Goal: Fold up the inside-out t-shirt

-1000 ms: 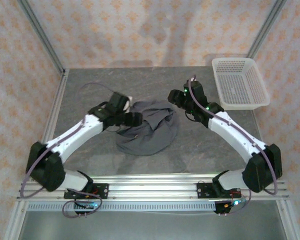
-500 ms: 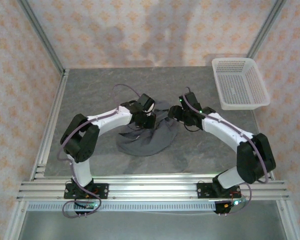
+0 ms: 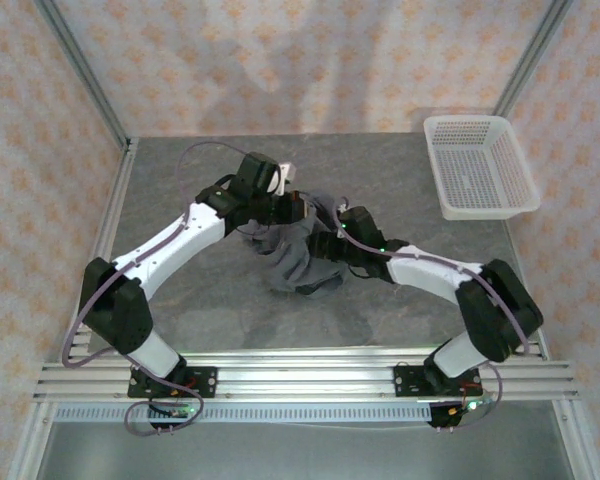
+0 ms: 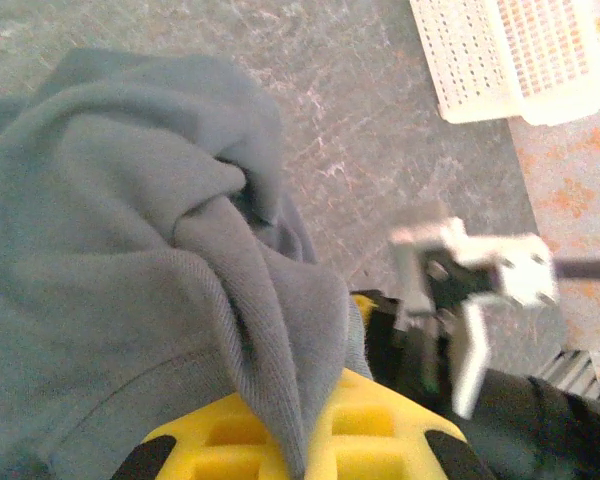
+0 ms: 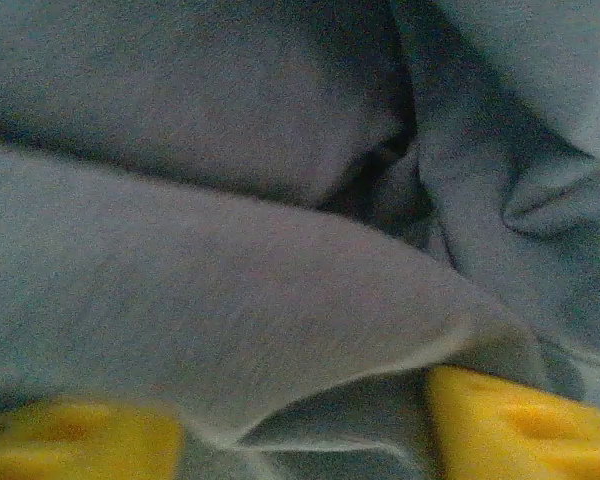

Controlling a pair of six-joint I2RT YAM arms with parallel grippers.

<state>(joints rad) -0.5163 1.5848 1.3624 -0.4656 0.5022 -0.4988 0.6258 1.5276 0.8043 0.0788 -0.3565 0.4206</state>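
Grey stone-patterned table [image 3: 180, 170], centre frame: the left gripper [image 4: 295, 435] is clenched on a raised ridge of the inside-out t-shirt [image 3: 298, 262], which lies bunched mid-table. Just right of it, the right gripper [image 5: 300, 430] holds its yellow fingers [image 5: 510, 420] apart, with cloth lying between them. The white mesh basket [image 3: 467, 119] sits upper right.

The t-shirt [image 4: 130, 250] was soft, matt knitted cloth. My left fingers [image 4: 395, 418] were smooth yellow plastic. The table [image 3: 180, 180] looked like matt, mottled grey stone. At two o'clock the basket [image 3: 490, 211] was white plastic mesh; at six, the rail [image 3: 310, 376] was brushed metal.
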